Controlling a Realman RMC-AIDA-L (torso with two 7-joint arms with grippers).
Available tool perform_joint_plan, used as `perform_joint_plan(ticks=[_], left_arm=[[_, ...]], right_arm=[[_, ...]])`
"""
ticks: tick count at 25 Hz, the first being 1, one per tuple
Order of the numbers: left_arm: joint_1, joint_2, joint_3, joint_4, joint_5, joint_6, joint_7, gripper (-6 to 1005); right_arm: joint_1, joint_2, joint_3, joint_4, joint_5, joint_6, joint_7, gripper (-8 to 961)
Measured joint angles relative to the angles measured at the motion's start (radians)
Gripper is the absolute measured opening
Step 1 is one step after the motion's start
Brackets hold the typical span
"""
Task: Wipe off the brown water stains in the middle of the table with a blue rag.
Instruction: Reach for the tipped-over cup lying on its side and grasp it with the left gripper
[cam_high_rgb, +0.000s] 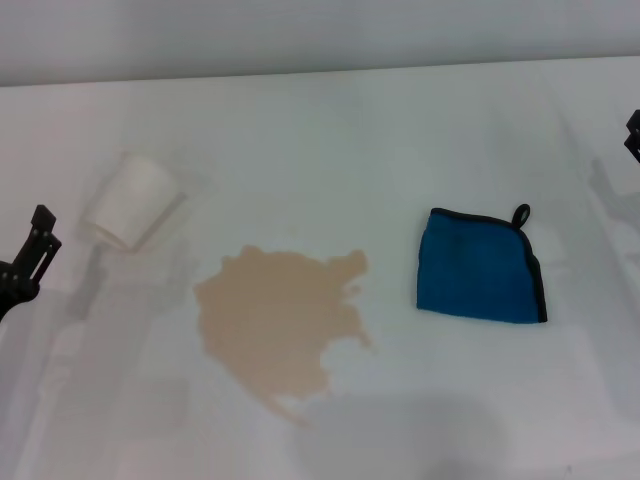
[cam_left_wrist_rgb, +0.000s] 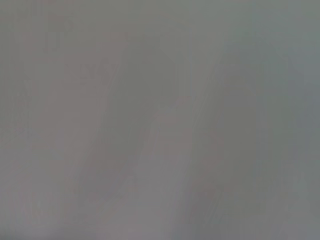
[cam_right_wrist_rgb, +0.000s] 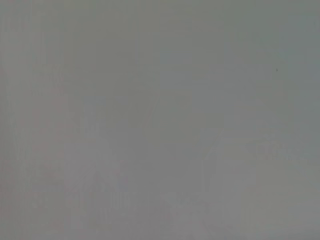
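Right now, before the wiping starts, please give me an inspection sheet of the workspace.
Surface: large white matte table, wet in the middle.
Job's things: flat light-tan liquid stain with ragged edges; bright blue square rag with black edging lying flat to the stain's right, apart from it.
Clutter: white paper cup on its side, beyond the stain on the left.
Grippers: left tool at left edge, right tool at right edge; both away from the rag.
Cables: nothing seen.
Surroundings: nothing seen.
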Motion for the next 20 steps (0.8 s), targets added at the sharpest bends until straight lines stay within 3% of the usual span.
perform_joint_plan(ticks=[10, 13, 17, 19, 20], left_arm=[[-0.014, 0.002, 0.000, -0.006, 0.003, -0.014, -0.002, 891], [-0.044, 0.006, 0.002, -0.026, 0.009, -0.015, -0.018, 890], [-0.152, 0.013, 0.029, -0.179, 0.127, -0.017, -0.206, 890], [-0.221, 0.015, 0.054, -0.298, 0.210, -0.017, -0.377, 889], [-0.288, 0.018, 0.069, -0.419, 0.304, -0.014, -0.542, 889]], right_arm=[[0.005, 0.000, -0.001, -0.003, 0.000, 0.003, 0.018, 868], [0.002, -0.001, -0.001, -0.007, 0.000, 0.004, 0.026, 867], [0.002, -0.002, -0.001, -0.009, 0.000, 0.005, 0.029, 867], [0.005, -0.002, -0.001, -0.009, 0.000, 0.005, 0.029, 867], [0.006, -0.002, -0.001, -0.009, 0.000, 0.005, 0.029, 867]])
